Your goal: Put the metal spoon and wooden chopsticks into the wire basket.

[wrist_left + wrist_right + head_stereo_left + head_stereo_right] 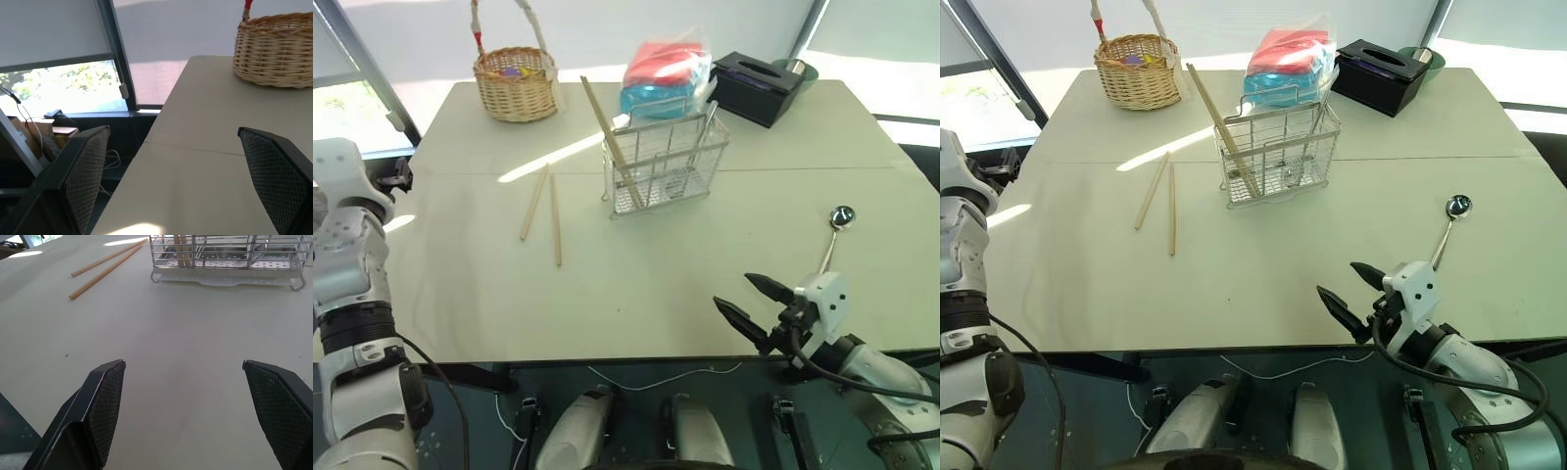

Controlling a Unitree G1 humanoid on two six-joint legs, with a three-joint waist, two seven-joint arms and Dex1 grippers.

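Note:
The wire basket (668, 162) stands at the middle of the table, with two long wooden sticks (607, 132) leaning in its left end. Two wooden chopsticks (544, 208) lie flat on the table to the left of it, side by side; they also lie ahead of my right gripper (184, 362) as chopsticks (105, 264). The metal spoon (834, 231) lies at the right, bowl away from me. My right gripper (732, 290) hovers open and empty over the front edge, just left of the spoon's handle. My left gripper (173, 129) is open and empty beyond the table's left edge.
A round wicker basket (515, 84) with a tall handle sits at the back left. Behind the wire basket lies a clear bag with red and blue contents (666, 76). A black tissue box (760, 86) sits at the back right.

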